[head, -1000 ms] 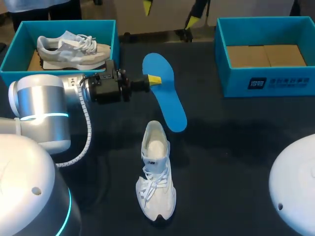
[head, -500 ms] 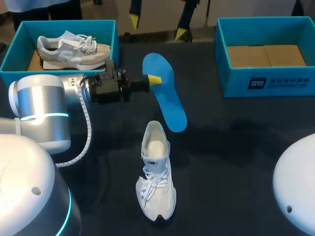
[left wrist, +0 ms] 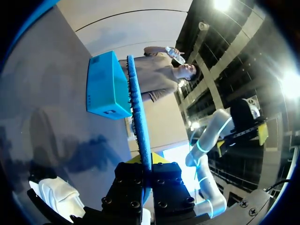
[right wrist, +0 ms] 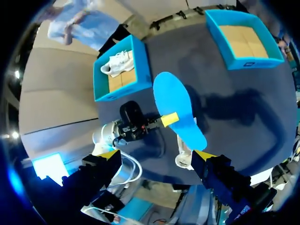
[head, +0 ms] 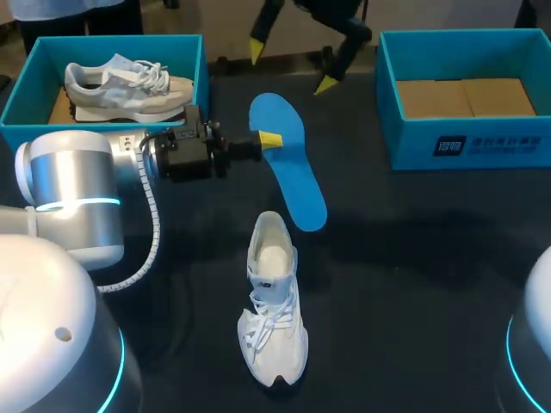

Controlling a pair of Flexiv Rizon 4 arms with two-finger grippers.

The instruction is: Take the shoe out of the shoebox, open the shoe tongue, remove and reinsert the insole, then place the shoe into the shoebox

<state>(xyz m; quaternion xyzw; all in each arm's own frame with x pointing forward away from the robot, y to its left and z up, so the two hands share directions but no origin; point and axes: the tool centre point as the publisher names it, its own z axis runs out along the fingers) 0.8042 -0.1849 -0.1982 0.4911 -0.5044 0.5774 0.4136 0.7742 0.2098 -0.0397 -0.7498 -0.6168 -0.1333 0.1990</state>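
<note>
My left gripper [head: 269,138] is shut on the edge of a blue insole [head: 288,163] and holds it above the dark table, level with the left box. The left wrist view shows the insole [left wrist: 138,117] edge-on, running out from between the shut fingers of that gripper [left wrist: 146,161]. A white shoe [head: 274,297] lies on the table nearer me, toe towards me, with its opening just below the insole's near end. My right gripper [head: 291,66] hangs high over the table's far side, open and empty. Its view looks down on the insole [right wrist: 176,108] and the shoe [right wrist: 183,154].
A blue shoebox [head: 17,99] at the far left holds a grey-and-white shoe [head: 129,84]. A second blue shoebox [head: 465,142] at the far right shows only a cardboard floor. My left arm's wrist and cable lie across the table's left side.
My right gripper's yellow tips have shifted over the table's far edge, and the right arm's body has shifted right in the lower right corner. The left arm, insole and shoe have not moved.
</note>
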